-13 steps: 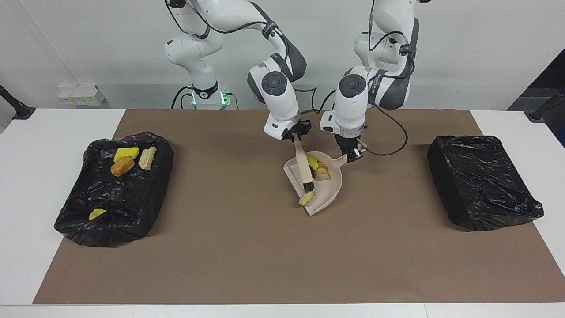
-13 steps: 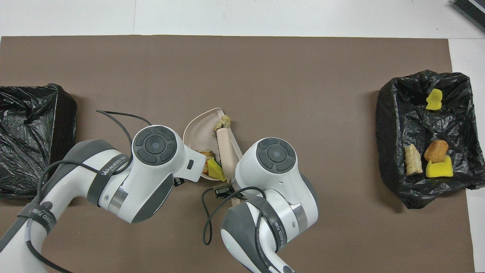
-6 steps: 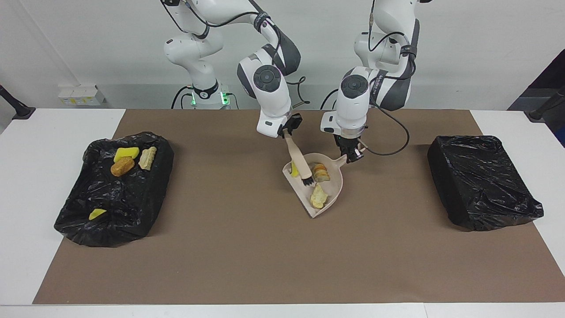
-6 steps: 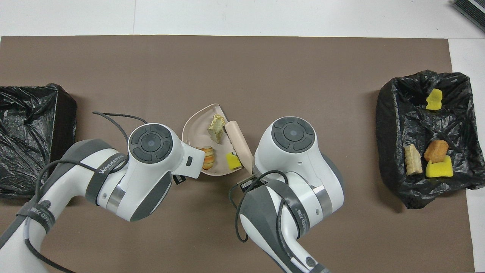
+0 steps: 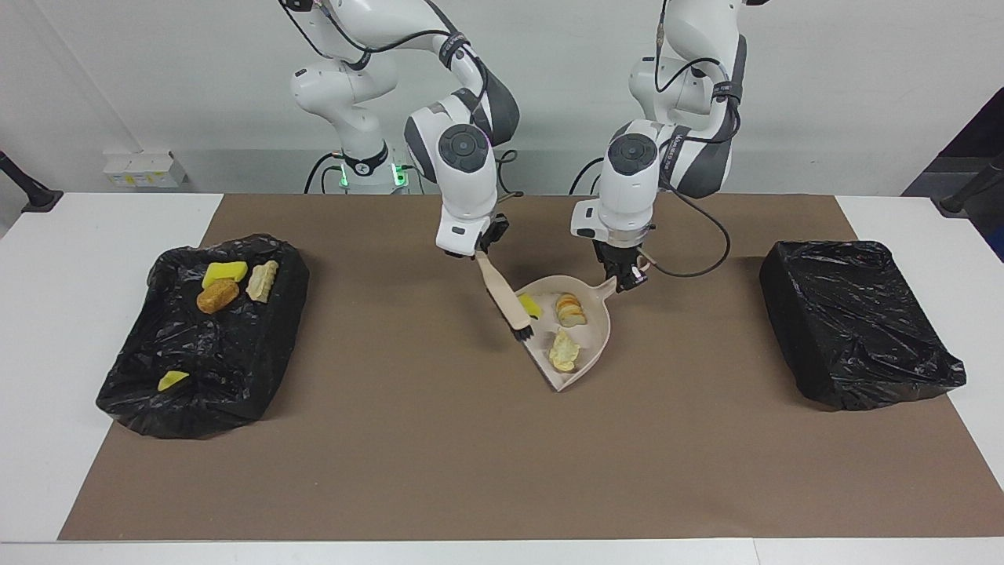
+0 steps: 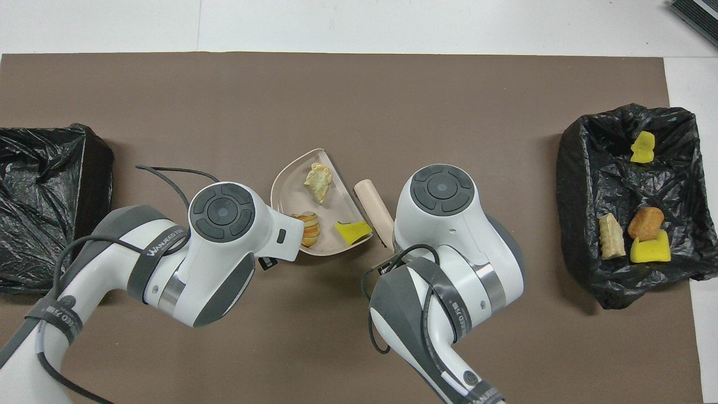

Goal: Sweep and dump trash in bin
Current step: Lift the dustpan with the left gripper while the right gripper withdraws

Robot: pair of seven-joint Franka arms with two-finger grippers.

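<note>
Dustpan (image 5: 576,333), beige, handle clamped in the left pincer (image 5: 625,280), which is shut on it; pan rests on the brown mat (image 5: 439,455) just below that pincer, open lip turned toward the right arm's end of the desk (image 5: 47,329).

Brush (image 5: 506,300), beige handle with dark bristles, gripped at its top end by the right pincer (image 5: 480,245), fingers closed on it; bristles hang beside the pan's lip, slanting down from the pincer.

Trash, three pieces, all inside the pan beside the left pincer: yellow sponge bit (image 5: 529,304) nearest the brush, striped pastry slice (image 5: 570,310) close under the handle, pale crumbly piece (image 5: 562,351) toward the lip. No loose pieces visible on the mat.

Step in hand, judged: sweeping looks done; carrying the load to a bin comes next. Advice: lift the pan with lip tipped slightly up so the pale piece near the edge does not slide off; move the brush clear first; tilt only once over the bin.

Surroundings: open bin lined with black bag (image 5: 204,337) well off past the right pincer, already holding several yellow and brown pieces; second black-bagged bin (image 5: 859,322) well off past the left pincer. Obstruction: brush and right arm stand between pan and the open bin.
</note>
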